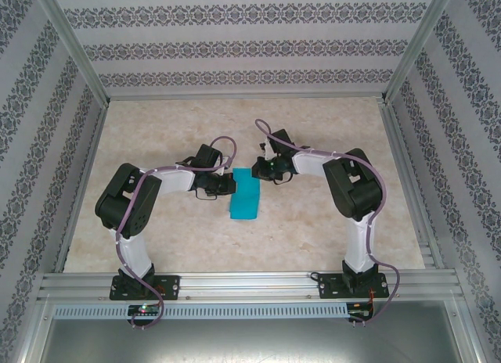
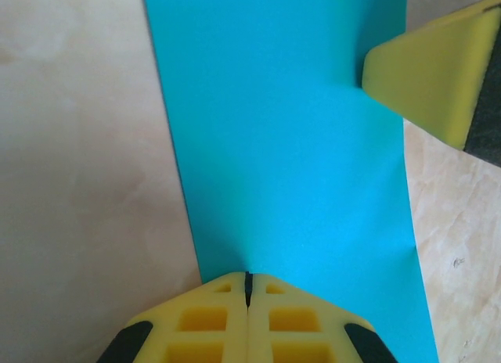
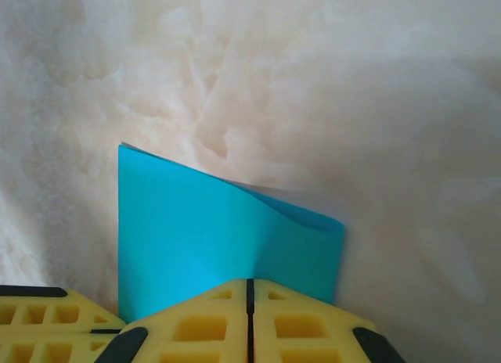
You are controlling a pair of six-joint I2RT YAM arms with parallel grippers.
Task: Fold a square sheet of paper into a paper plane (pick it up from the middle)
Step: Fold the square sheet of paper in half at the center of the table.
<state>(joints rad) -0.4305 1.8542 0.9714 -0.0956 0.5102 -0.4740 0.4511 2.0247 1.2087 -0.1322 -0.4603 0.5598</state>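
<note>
The cyan-blue square sheet of paper [image 1: 245,197] is folded in half into a narrow rectangle in the middle of the table. My left gripper [image 1: 225,183] is at its far left edge. In the left wrist view the left gripper [image 2: 247,281] has its jaws pressed together at the paper's [image 2: 290,159] left edge, shut on it. My right gripper [image 1: 264,169] is at the far right corner. Its wrist view shows the right gripper [image 3: 250,285] shut on the paper [image 3: 196,230], whose two layers gape slightly at the far edge. The right gripper's fingers [image 2: 427,73] touch the sheet's far side.
The tabletop is pale marbled stone [image 1: 156,230], boxed in by patterned walls and an aluminium frame [image 1: 250,283] along the near edge. The left gripper's yellow fingers [image 3: 47,312] sit right beside the right gripper's own.
</note>
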